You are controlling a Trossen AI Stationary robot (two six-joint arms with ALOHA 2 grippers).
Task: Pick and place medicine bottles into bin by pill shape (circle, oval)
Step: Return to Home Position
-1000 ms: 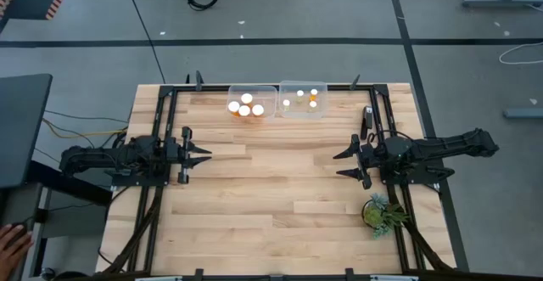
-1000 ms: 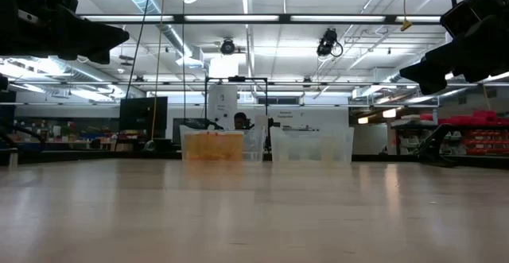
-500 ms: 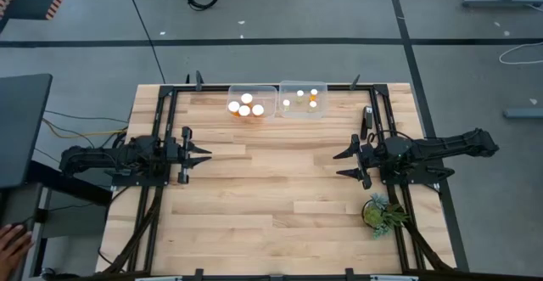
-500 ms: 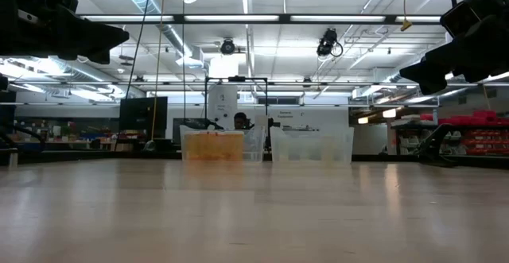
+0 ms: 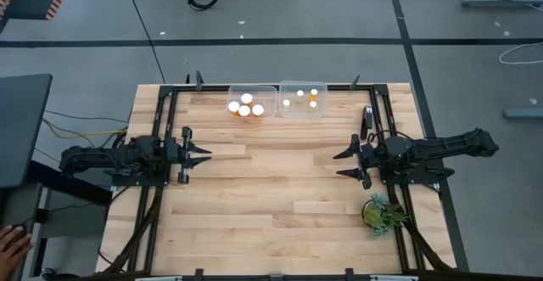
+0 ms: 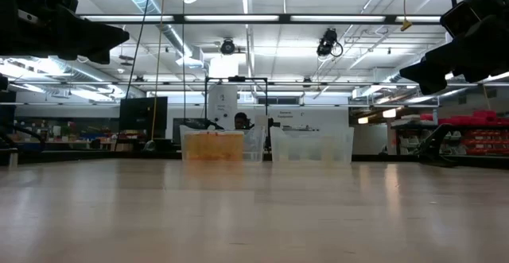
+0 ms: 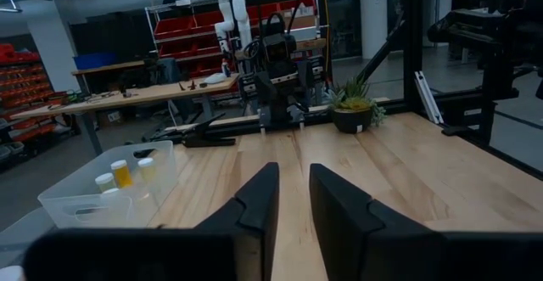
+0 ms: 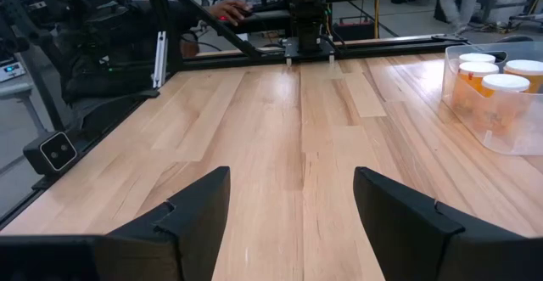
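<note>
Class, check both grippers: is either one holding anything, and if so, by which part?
Nothing is held. The left gripper and the right gripper both have open, empty jaws.

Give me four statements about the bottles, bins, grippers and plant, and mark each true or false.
1. Every medicine bottle in view sits inside a transparent bin; none lies on the bare table. True.
2. The right gripper grips a bottle. False: it is open and empty, over the table's right side.
3. The left bin shows four white caps from above. True; the right bin holds smaller-capped bottles.
4. The potted plant stands beside the left gripper. False: it stands by the right arm; the left gripper, open and empty, is at the table's left side.
</note>
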